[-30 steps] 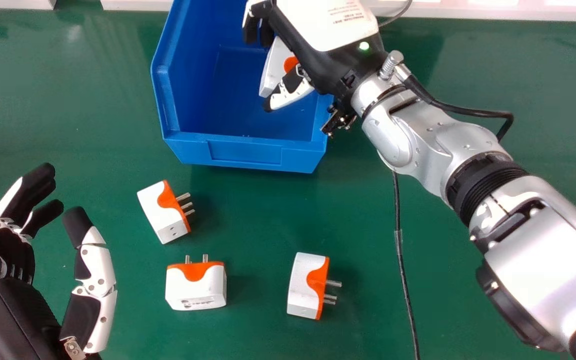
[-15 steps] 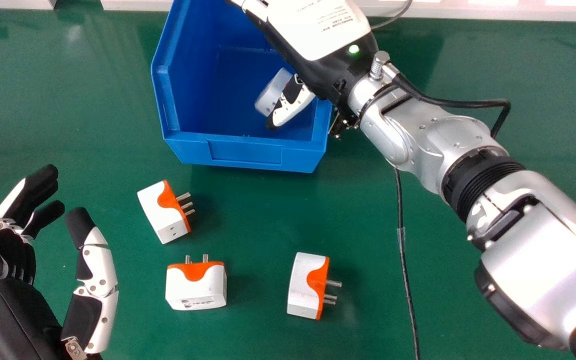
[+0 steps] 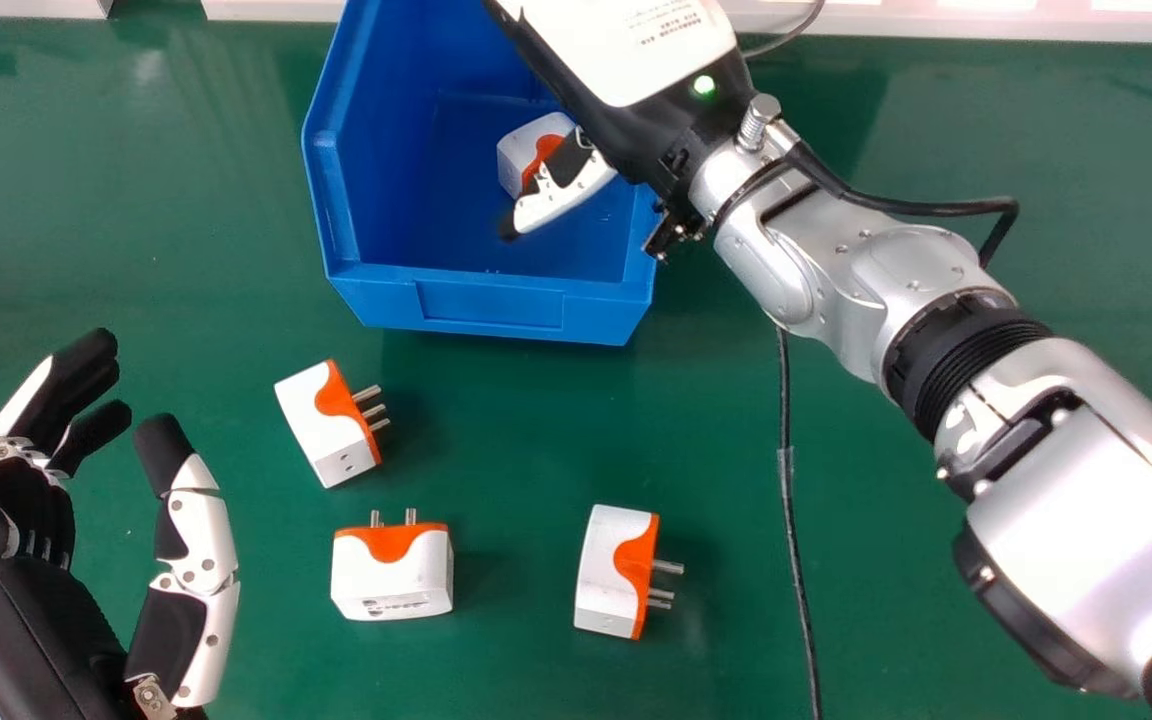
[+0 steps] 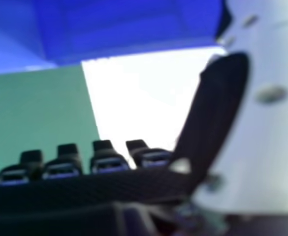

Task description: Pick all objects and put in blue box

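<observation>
Over the right part of the blue box (image 3: 491, 305), my right hand (image 3: 564, 196) is open, its thumb low inside. A white-and-orange plug adapter (image 3: 526, 150) is in the box behind that thumb, partly covered by it. In the right hand view, my right hand (image 4: 217, 113) has nothing between fingers and thumb, and the blue box (image 4: 129, 29) shows beyond. Three more adapters lie on the table: one (image 3: 321, 430) with prongs pointing right, one (image 3: 406, 575) with prongs toward the box, one (image 3: 601, 580) at right. My left hand (image 3: 198, 545) stays open at the lower left.
A black cable (image 3: 791, 500) hangs below the right forearm and runs down the green table (image 3: 986, 130), right of the adapters. A white ledge (image 3: 266, 8) borders the table's far edge, behind the box.
The adapter that my right hand held over the box has come loose and sits lower inside. The right hand has shifted slightly and its thumb has swung outward. The cable has swayed left.
</observation>
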Tool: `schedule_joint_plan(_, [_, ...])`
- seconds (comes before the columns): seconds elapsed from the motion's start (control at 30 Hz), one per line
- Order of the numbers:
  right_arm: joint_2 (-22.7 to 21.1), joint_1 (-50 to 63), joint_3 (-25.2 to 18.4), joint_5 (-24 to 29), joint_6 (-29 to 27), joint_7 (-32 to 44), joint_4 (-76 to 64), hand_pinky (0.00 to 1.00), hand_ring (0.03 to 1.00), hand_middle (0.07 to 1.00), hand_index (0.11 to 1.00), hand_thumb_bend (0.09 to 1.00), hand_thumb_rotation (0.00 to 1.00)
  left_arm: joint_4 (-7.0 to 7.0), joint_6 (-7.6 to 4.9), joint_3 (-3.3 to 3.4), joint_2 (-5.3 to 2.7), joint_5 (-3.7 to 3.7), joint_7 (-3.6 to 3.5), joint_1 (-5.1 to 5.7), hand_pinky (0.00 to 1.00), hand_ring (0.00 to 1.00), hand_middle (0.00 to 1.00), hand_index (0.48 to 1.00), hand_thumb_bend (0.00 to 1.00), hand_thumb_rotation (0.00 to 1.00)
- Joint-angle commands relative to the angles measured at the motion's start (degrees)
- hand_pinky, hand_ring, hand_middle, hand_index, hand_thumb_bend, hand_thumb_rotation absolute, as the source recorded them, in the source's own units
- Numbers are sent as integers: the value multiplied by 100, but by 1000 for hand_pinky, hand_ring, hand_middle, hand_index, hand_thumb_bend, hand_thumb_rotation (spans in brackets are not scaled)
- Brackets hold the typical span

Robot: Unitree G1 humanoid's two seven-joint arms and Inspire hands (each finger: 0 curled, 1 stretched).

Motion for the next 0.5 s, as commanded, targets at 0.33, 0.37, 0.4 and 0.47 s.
schedule_joint_plan(0.33, [-992,3048,-1122,1354,-958,785,-3997,985,1000,1000,1000,1000,549,-183,-112,-94,-443,40,62,71,665,710,711,727,281,0])
schedule_joint_plan(0.37, [-1006,3362,-1176,1492,-1052,883,-4209,982,1000,1000,1000,1000,553,-188,-105,-96,-426,26,45,80,666,711,711,727,281,0])
schedule_joint_plan(0.4, [-1009,3626,-1223,1613,-1137,989,-4367,982,1000,1000,1000,1000,559,-192,-96,-97,-411,15,27,88,671,715,713,729,281,0])
schedule_joint_plan(0.47, [-993,4048,-1287,1841,-1291,1231,-4538,992,1000,1000,1000,1000,560,-201,-73,-98,-390,2,-4,108,677,721,716,733,278,0])
